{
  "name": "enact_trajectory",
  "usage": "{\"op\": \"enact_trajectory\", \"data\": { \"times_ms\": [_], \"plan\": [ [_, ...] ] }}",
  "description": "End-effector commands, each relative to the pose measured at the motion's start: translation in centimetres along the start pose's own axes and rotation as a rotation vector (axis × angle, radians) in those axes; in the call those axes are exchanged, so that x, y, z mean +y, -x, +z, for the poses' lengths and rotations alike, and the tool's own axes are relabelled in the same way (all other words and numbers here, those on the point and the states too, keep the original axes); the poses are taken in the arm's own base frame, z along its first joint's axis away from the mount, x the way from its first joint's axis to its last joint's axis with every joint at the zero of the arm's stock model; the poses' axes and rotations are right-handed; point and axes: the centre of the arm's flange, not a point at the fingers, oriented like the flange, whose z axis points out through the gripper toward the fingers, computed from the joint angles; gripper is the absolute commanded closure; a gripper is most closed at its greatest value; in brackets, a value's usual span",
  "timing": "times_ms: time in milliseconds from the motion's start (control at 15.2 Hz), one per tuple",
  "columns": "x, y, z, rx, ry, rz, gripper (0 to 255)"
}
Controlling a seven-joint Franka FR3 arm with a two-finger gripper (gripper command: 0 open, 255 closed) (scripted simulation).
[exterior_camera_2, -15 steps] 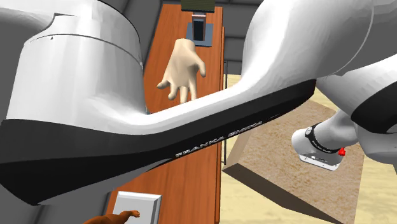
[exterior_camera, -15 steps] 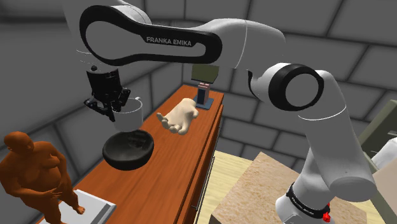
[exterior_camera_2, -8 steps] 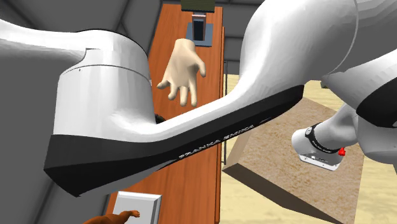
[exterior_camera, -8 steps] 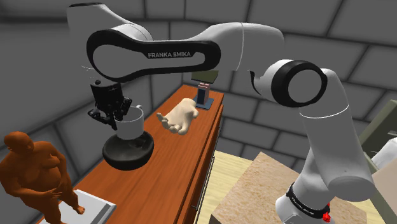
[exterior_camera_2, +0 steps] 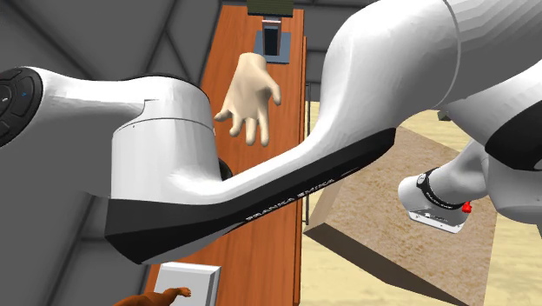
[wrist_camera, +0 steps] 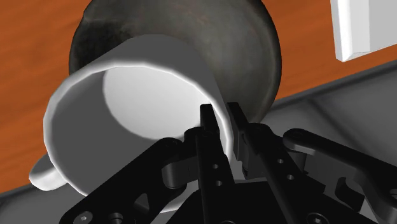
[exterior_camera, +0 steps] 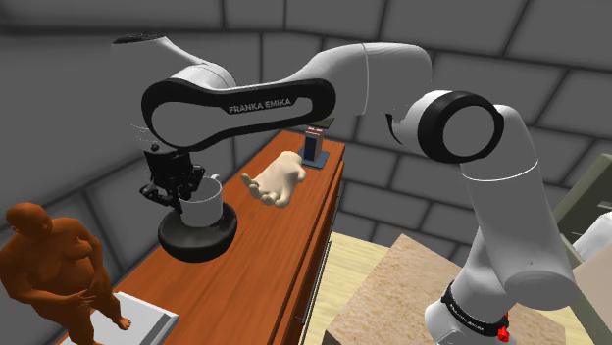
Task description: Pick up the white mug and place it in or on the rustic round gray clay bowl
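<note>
**Mug over bowl, rim pinched**

On the long wooden top (exterior_camera: 270, 260), the dark grey bowl (exterior_camera: 211, 242) lies at 6 o'clock of the white mug (exterior_camera: 204, 204). The mug's base dips inside the bowl's rim; whether it touches the bowl cannot be told. The gripper (exterior_camera: 182, 192), at the mug's 10 o'clock, pinches the mug's wall, one finger inside and one outside. The mug stands roughly upright over the bowl's middle, so release looks due.
</note>
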Motion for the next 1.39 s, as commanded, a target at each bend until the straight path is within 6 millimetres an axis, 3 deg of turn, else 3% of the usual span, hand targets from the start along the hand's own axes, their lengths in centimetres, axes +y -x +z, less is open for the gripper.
{"op": "enact_trajectory", "data": {
  "times_ms": [0,330,396,726,990,1320],
  "plan": [
    [0.0,0.1,0.2,0.001,0.0,0.0,255],
    [0.0,0.1,0.2,0.001,0.0,0.0,255],
    [0.0,0.1,0.2,0.001,0.0,0.0,0],
    [0.0,0.1,0.2,0.001,0.0,0.0,0],
    [0.0,0.1,-4.8,0.001,0.0,0.0,0],
    [0.0,0.1,-4.8,0.001,0.0,0.0,0]
  ]
}}
